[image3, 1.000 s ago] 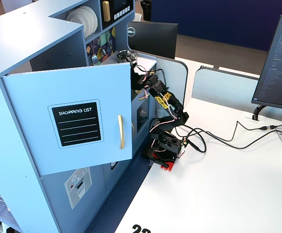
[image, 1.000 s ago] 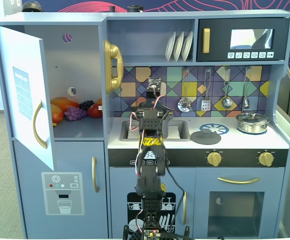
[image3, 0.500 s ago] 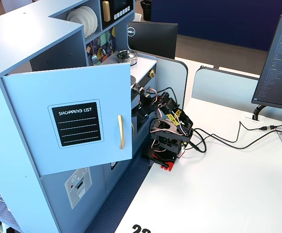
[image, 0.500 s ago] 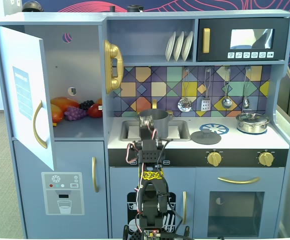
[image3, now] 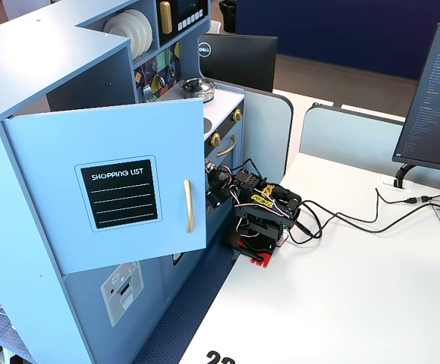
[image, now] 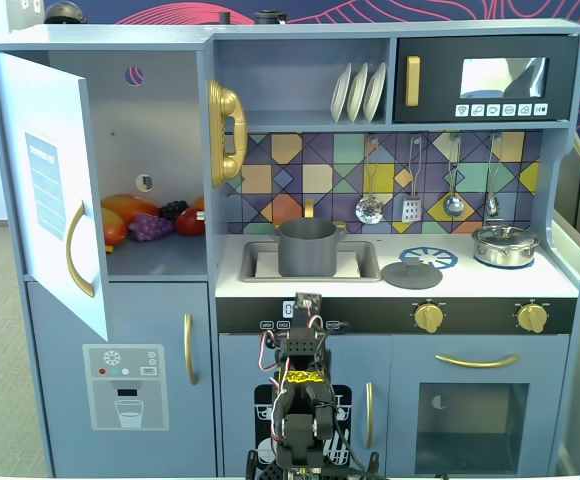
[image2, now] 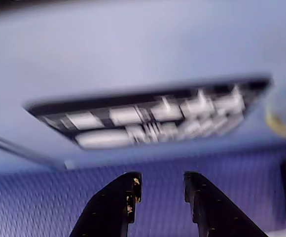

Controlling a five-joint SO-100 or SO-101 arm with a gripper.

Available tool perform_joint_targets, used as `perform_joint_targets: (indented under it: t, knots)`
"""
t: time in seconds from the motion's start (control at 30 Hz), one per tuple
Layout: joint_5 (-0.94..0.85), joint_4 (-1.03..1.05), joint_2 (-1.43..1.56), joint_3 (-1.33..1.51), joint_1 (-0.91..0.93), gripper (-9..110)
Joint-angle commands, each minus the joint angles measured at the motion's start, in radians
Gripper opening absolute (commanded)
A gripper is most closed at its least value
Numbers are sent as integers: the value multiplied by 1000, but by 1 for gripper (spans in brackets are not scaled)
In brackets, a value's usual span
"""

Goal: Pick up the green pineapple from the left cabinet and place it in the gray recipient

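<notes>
Claw (image2: 159,186) narrowly parted, empty, wrist view blurred; gray pot (image: 307,247) in sink; pineapple unseen

Cabinet shelf (image: 155,262): I see orange-red fruits (image: 120,215) and purple grapes (image: 150,227) lying at the back.
Sink (image: 365,262): I see the gray pot (image: 307,247) standing in it.
Counter (image: 490,280): flat lid (image: 411,275), steel pot (image: 505,245).
White table (image3: 341,303): arm base (image3: 256,244).
</notes>
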Motion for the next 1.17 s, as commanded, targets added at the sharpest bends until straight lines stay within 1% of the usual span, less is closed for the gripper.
perform_joint_targets:
  t: [0.0, 0.07, 0.27, 0.4, 0.47, 0.5, 1.13]
  knots:
    - [61, 81, 9, 5, 11, 0]
    - [44, 184, 9, 5, -3, 0]
    - [-179, 509, 11, 6, 29, 0]
    - [-104, 528, 11, 6, 31, 1]
    - [3, 545, 11, 6, 32, 2]
    - [17, 543, 11, 6, 37, 3]
    - [14, 543, 11, 6, 38, 5]
